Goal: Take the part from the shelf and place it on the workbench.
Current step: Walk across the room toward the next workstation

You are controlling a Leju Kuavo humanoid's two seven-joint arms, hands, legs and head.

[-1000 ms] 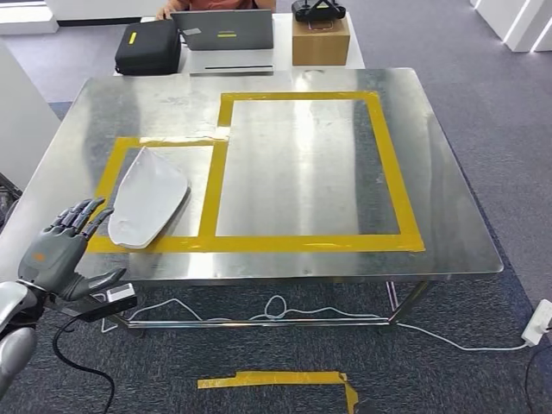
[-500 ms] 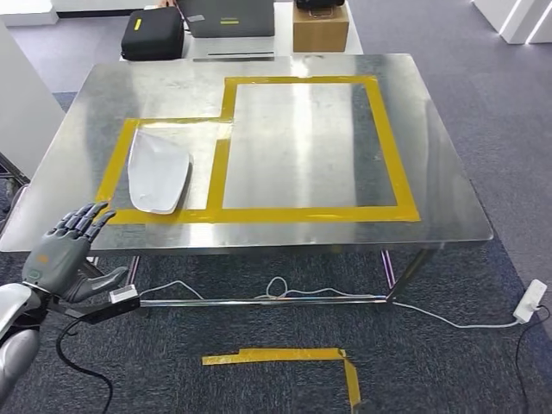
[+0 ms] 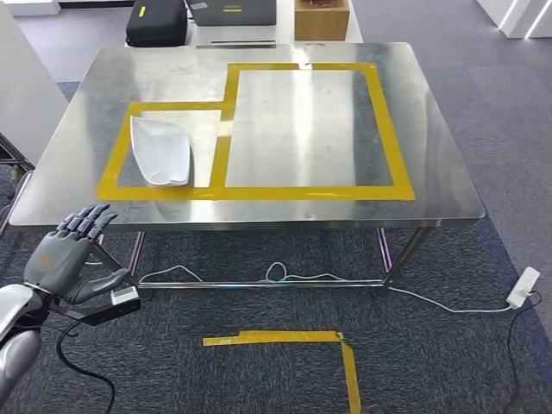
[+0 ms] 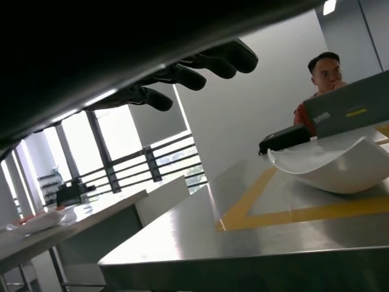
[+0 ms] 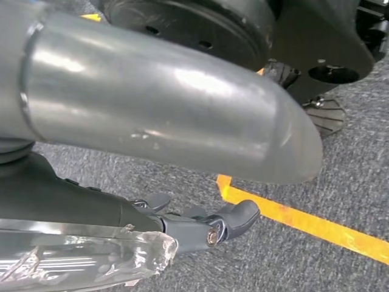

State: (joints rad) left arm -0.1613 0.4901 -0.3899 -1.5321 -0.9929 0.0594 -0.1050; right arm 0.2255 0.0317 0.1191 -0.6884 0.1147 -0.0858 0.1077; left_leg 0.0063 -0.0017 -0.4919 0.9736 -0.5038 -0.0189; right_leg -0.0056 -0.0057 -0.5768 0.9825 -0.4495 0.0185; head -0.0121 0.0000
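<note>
The white part (image 3: 160, 150) is lying on the steel workbench (image 3: 436, 172), inside the smaller yellow-taped box on its left half, touching nothing else. The left hand (image 3: 65, 257) is hanging in front of the near left edge, at about the height of the tabletop, with fingers (image 4: 202, 64) spread apart and holding nothing. The right hand (image 5: 202, 225) is dangling down near the carpet, next to a strip of yellow tape (image 5: 312, 225); honestly can't tell if its fingers are open or curled. A laptop (image 3: 232, 11) and a cardboard box (image 3: 317, 19) are sitting on the table behind.

Black case (image 3: 158, 23), laptop (image 3: 232, 12) and cardboard box (image 3: 320, 18) cut off by the head view's top edge.
</note>
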